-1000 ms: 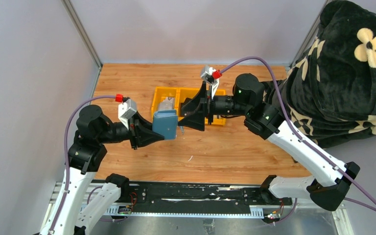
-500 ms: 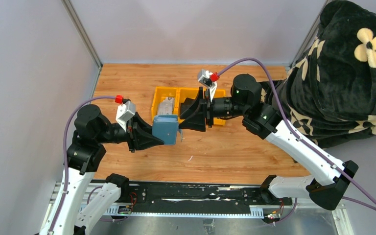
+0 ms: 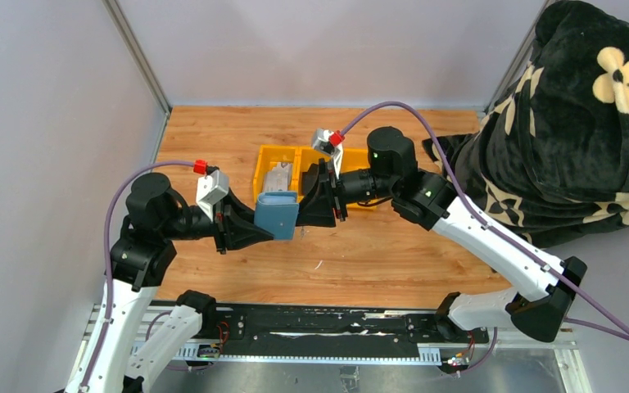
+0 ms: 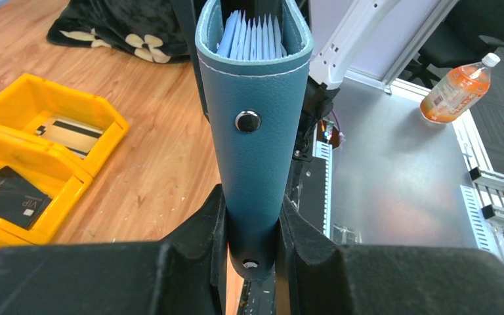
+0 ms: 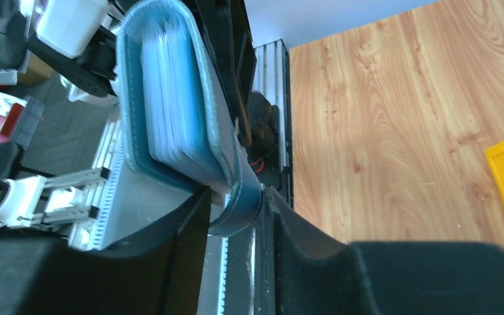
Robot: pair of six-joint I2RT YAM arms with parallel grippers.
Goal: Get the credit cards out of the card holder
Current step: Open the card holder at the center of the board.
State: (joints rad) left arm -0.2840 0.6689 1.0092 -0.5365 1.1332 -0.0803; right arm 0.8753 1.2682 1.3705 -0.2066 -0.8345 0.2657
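Observation:
The blue-grey card holder (image 3: 276, 214) hangs in the air between both arms, above the wooden table. My left gripper (image 3: 264, 226) is shut on its spine end (image 4: 256, 131), snap button facing the camera. My right gripper (image 3: 305, 205) is closing on the opposite open edge, its jaws around one cover and the corner of the pale blue sleeves (image 5: 170, 111). The sleeve edges fan out at the top (image 4: 252, 36); I cannot tell any cards from the sleeves. One pale credit card with a black stripe (image 4: 65, 128) lies in the yellow tray.
The yellow three-compartment tray (image 3: 266, 155) sits just behind the holder; a black pouch (image 4: 10, 197) lies in another compartment. A black flowered blanket (image 3: 590, 123) fills the right side. An orange drink bottle (image 4: 456, 92) lies off the table.
My right gripper has moved left onto the holder's open edge and its jaws have narrowed around it. My left gripper still holds the holder, almost unmoved.

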